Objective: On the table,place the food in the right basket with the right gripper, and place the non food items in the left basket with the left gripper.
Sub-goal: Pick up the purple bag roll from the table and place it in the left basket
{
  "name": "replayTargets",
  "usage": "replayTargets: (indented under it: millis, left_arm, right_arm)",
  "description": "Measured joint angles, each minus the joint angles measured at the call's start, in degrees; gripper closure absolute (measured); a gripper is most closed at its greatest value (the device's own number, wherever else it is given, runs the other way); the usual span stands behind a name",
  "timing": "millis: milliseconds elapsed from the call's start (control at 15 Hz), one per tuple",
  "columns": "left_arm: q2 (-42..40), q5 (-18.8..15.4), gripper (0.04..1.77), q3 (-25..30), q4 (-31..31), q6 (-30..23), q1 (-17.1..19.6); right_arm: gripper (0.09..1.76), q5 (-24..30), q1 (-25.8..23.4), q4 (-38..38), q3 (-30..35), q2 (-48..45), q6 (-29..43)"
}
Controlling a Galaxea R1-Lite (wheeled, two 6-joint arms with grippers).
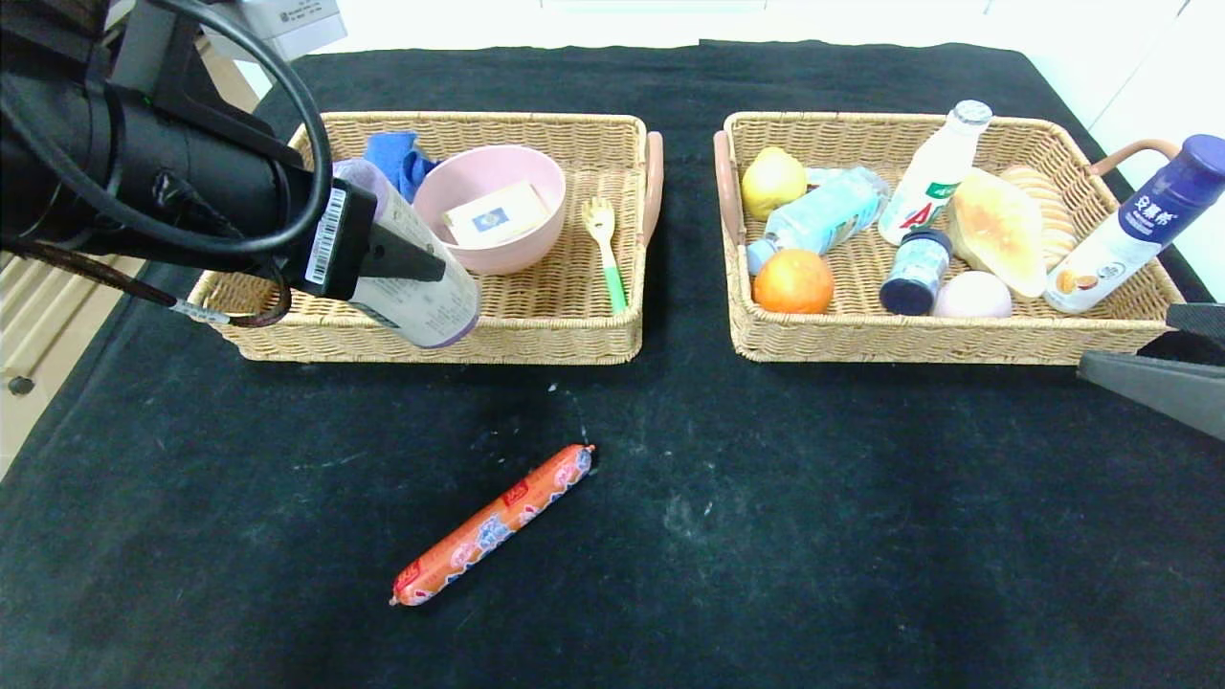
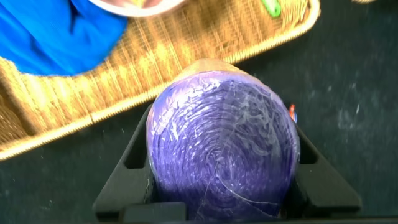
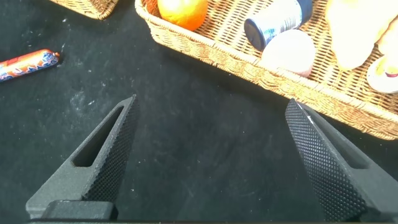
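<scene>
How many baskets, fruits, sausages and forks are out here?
Baskets: 2, left basket and right basket
Fruits: 2, yellow fruit and orange
Sausage: 1
Fork: 1
Total: 6

Both baskets (image 1: 536,340) are rough woven wicker; the desk (image 1: 766,536) wears matt black cloth; the sausage (image 1: 493,524) has a glossy plastic wrapper.

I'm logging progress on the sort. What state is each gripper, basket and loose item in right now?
Left gripper: shut on purple tube, over left basket.
Right gripper: jaws open, empty, beside right basket.
Sausage: lying on table, unsorted.
Pink bowl: upright, holding a card.
</scene>
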Motion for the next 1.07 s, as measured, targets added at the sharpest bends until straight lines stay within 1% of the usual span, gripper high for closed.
replayTargets:
  millis: [267, 467, 667, 800, 1067]
  left_arm:
    - [2.0, -0.1, 0.85, -4.7, -0.2, -0.1, 0.5]
    - [4.9, -0.1, 0.85, -9.3, -0.4, -0.1, 1.1]
    - [8.4, -0.2, 0.86, -11.3, -6.1, 0.5, 2.2]
    - [10.0, -0.2, 0.86, -11.4, -11.5, 0.5, 3.3]
    - [12.4, -1.4, 0.86, -11.3, -17.9, 0.0, 5.8]
  right_arm:
    - [0.14, 0.0, -0.1, 0.0, 0.0, -0.1, 0.0]
    - [0.14, 0.0, -0.1, -0.1, -0.1, -0.1, -0.1]
    - [0.14, 0.0, -0.5, 0.0, -0.2, -0.1, 0.0]
    - [0.14, 0.0, -0.7, -0.1, -0.4, -0.1, -0.1]
    - [0.14, 0.0, -0.9, -0.2, -0.4, -0.1, -0.1]
